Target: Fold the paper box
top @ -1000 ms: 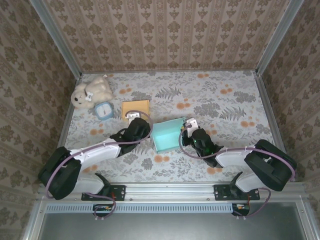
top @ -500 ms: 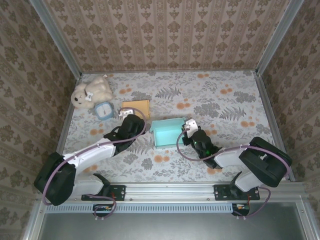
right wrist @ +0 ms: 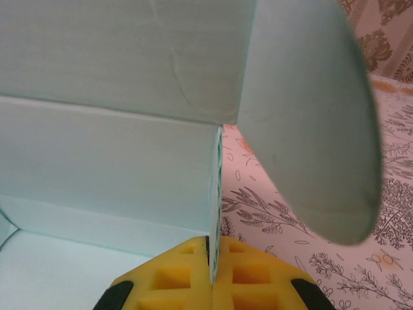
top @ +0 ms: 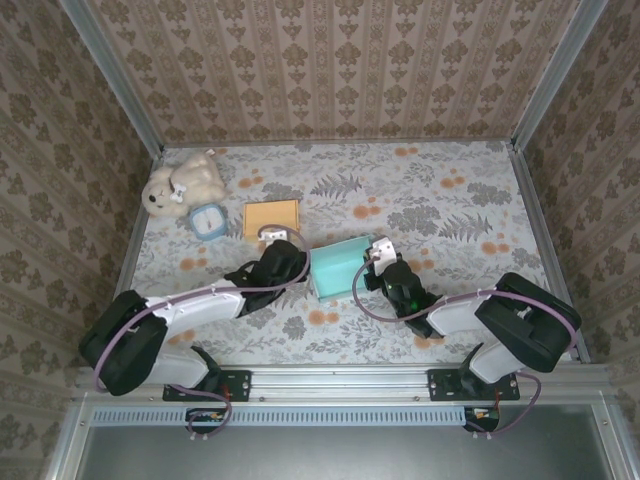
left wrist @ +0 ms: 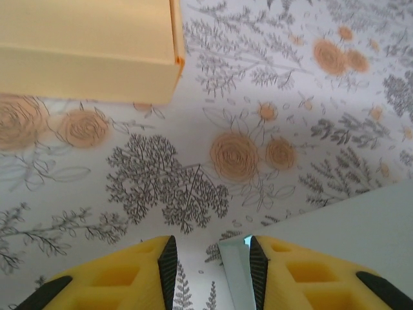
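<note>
The paper box sits on the table near the orange carton, its wall away from that carton pinched in the shut right claw, apparently as an anchor, while the part-open left claw brackets its carton-side edge without gripping.

Beige wallpaper with a brown damask-and-stripe pattern covers the back wall across the top of the frame, the left wall and the right wall. Two pale metal corner posts run diagonally down from the upper left and the upper right. They frame a tabletop under a white cloth printed with grey leaves and orange flowers. Along the lower edge lies a silver aluminium rail, then a slotted strip and a dark grey panel. The light is soft and even, and the shadows on the cloth are faint.
</note>
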Robot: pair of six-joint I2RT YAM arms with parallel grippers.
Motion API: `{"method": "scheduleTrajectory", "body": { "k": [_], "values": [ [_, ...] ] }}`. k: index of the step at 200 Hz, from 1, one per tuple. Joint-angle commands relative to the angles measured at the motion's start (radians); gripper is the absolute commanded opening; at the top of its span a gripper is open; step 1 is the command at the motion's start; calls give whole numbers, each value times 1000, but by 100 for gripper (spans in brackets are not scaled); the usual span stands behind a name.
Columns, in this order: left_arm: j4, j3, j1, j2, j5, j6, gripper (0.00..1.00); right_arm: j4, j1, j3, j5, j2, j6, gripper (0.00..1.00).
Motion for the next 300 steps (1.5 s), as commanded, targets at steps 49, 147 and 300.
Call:
{"method": "scheduleTrajectory", "body": {
  "k": [49,147,300],
  "values": [
    [47,-23,-34,45,-19,-33,37,67,69,-51,61,64,63,0],
    [46,-91,-63,46,-57,-34,37,161,191,-97,168,216,87,1],
    [-196,-143,-54,-312,-209,19,39,307,215,-70,205,287,-94,2]
  ]
}}
